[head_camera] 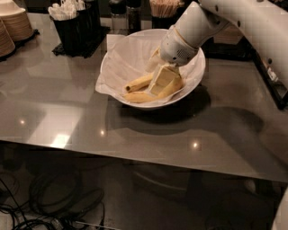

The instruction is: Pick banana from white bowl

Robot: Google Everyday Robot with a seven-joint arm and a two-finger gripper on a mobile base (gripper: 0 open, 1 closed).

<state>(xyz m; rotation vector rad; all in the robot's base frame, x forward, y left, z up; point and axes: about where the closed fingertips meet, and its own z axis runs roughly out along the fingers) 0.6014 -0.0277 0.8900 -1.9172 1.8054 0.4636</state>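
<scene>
The white bowl [198, 74], lined with crinkled white paper, stands on the grey table [63, 117] at the back middle. Two bananas lie in it. The banana [136, 97], longer and curved, lies along the front of the bowl, and its right part runs under the gripper. A shorter, slimmer banana [138, 82] lies just behind it. My gripper [161, 81] reaches down into the bowl from the upper right and sits on the right part of the curved banana. The white arm hides the bowl's back right.
A black holder with white packets [72, 24] stands at the back left, with stacked tan plates [13, 24] at the far left. Shakers [127, 12] and a cup of sticks [164, 8] stand behind the bowl. Cables [49, 206] lie on the floor below the table's front edge.
</scene>
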